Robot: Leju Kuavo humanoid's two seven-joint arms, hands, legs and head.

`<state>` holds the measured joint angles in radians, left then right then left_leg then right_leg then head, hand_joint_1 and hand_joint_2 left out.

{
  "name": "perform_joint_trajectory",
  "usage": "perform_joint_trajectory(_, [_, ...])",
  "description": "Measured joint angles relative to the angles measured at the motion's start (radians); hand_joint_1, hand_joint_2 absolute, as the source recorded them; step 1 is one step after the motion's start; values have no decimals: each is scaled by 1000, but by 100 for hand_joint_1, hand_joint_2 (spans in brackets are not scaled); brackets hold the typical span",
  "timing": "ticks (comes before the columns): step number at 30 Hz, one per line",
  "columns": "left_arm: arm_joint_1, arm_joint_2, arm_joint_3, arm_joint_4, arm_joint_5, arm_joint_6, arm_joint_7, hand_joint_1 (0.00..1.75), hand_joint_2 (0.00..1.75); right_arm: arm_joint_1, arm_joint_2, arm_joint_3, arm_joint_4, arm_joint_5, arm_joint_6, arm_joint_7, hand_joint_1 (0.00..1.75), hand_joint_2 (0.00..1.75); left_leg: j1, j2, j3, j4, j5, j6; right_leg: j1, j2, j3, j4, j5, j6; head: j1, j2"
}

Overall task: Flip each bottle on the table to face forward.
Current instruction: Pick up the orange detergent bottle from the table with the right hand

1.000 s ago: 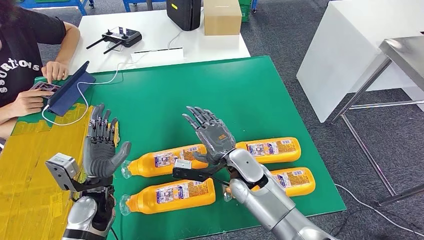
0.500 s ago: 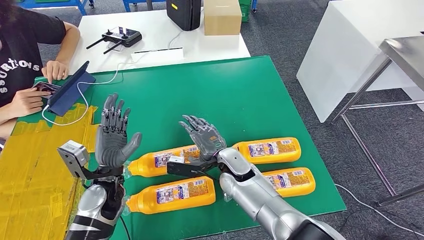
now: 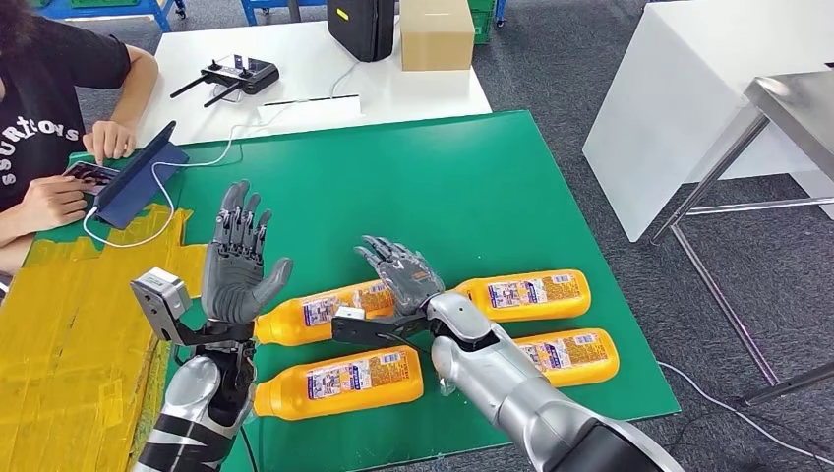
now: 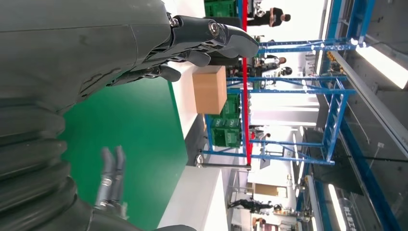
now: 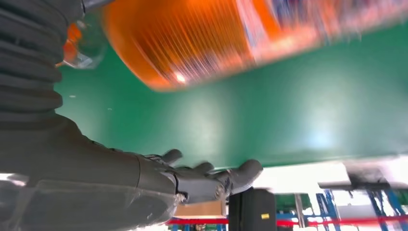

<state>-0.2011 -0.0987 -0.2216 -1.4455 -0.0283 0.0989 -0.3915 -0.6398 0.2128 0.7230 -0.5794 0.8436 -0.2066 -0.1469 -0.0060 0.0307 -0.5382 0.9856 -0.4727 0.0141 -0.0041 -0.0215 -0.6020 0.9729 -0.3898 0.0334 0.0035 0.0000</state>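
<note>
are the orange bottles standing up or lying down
Lying down: all four orange bottles rest on their sides on the green mat, labels up.

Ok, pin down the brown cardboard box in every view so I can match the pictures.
Head view: brown cardboard box on the white table, beyond the green mat.
Left wrist view: box just past the left hand, off the mat's edge.
Right wrist view: tan strip beside the right hand, next to a black case.
Shared landmark: the green mat.
</note>
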Motion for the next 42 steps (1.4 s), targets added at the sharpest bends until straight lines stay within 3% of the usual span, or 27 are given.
perform_joint_trajectory(7, [-14,0,-16,15,6,-6,-2,0,175,-2,4,0,55,4,-7,-30,0,175,0,0,-1,0,0,0,0,0,0,0,0,0,0,0])
perform_joint_trajectory(17, [-36,-1,-44,49,27,-10,-7,0,175,-11,58,3,49,-40,38,-170,0,175,0,0,-2,0,0,0,0,0,-1,0,0,0,0,0])
perform_joint_trajectory(23, [-40,-1,-47,65,31,-10,-9,0,175,-12,69,26,4,-34,33,-171,0,175,0,0,-1,0,0,0,0,0,-1,0,0,0,0,0])
perform_joint_trajectory(31, [-59,-4,-62,90,39,-19,-21,0,175,-15,75,63,4,-77,114,-201,0,175,0,0,-2,0,0,0,0,0,-1,0,0,0,0,0])
perform_joint_trajectory(42, [-79,-7,-85,106,43,-22,-25,0,175,-52,69,71,89,-100,96,-140,0,175,0,0,-1,0,0,0,0,0,-1,0,0,0,0,0])
